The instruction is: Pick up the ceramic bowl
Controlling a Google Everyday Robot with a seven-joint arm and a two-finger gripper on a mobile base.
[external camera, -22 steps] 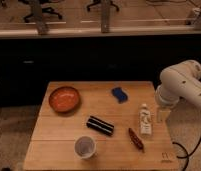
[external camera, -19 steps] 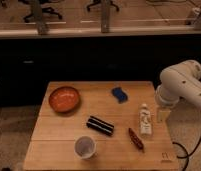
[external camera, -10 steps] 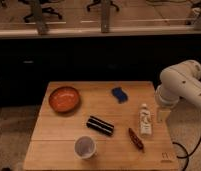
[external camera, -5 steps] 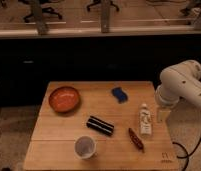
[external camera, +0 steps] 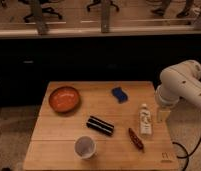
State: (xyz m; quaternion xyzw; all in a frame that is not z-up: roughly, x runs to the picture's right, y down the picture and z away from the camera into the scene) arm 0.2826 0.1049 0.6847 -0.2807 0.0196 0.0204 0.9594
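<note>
On the far left part of the wooden tabletop sits the ceramic bowl, a wide, shallow dish with a glossy orange-red inside and a darker rim, upright and with nothing touching it. Nearer and a little to the right, close to the near edge, a small white cup stands upright with its mouth up. Just right of and beyond the cup, a dark oblong packet lies flat at a slant around the middle of the tabletop. Farther back and to the right rests a blue sponge, apart from everything else. On the right side, a thin reddish-brown object lies at an angle near the front, and just beyond it a white bottle lies on its side with its cap pointing to the far side. At the right edge of the tabletop the hand hangs pointing downward, just beside the bottle, its fingers spread and holding nothing, well apart from the bowl across the tabletop. Above it the bulky white arm bends in from the right.
</note>
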